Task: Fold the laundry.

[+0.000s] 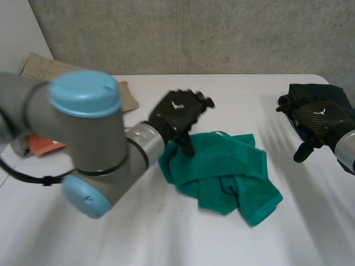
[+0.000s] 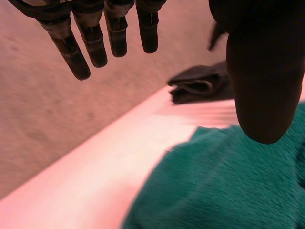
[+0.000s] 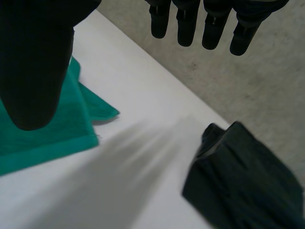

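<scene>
soft, deep green towel (image 1: pixel 227 172) looks best pinched at a corner; left hand (image 1: pixel 177 114) and right hand (image 1: pixel 321 119) both spread empty.

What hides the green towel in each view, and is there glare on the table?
Head view: the left hand covers the green towel at the corner nearest its arm; no glare on the white table. Left wrist view: that hand's thumb stands before the towel. Right wrist view: the right hand thumb masks part of it.
</scene>
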Motion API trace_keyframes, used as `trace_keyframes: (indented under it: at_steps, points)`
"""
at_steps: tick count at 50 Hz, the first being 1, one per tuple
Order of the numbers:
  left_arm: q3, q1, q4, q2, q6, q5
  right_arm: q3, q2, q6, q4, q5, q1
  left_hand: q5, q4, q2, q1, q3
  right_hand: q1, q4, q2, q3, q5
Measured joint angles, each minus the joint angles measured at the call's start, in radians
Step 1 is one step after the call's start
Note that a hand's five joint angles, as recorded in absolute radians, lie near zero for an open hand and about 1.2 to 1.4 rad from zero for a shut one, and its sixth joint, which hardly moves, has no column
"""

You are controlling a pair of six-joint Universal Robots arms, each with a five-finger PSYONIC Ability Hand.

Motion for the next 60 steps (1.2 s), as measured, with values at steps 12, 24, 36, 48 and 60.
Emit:
trace_keyframes:
  at_steps: [12, 24, 36, 48, 60]
  points:
    - [-0.281, 0.022, 0.018, 0.143, -0.020, -0.192, -0.071, 0.006, 0.110, 0.366, -0.075, 0.013, 0.085, 0.072, 0.066, 0.060, 0.067, 0.000, 0.000, 0.000, 0.000, 0.000]
    - [-0.217, 0.024, 0.130, -0.120, -0.061, -0.185, 0.022, 0.113, 0.215, 0.163, -0.068, 0.116, 0.035, 0.033, 0.033, 0.031, 0.033, 0.235, 0.250, 0.248, 0.251, 0.235]
    - [-0.046, 0.015, 0.152, -0.275, -0.060, -0.076, 0.031, 0.128, 0.216, 0.066, -0.058, 0.132, 0.869, 0.892, 0.885, 0.834, 0.879, 0.895, 0.990, 0.970, 0.979, 0.938]
    - [-0.066, 0.020, 0.141, 0.081, -0.055, -0.128, -0.091, -0.199, 0.177, 0.119, -0.069, 0.105, 0.882, 0.929, 0.922, 0.834, 0.915, 0.895, 0.990, 0.970, 0.980, 0.942]
    - [-0.081, 0.017, 0.126, 0.414, -0.052, -0.123, -0.333, -0.352, 0.109, 0.319, -0.076, 0.045, 0.882, 0.930, 0.924, 0.834, 0.920, 0.895, 0.994, 0.970, 0.980, 0.955]
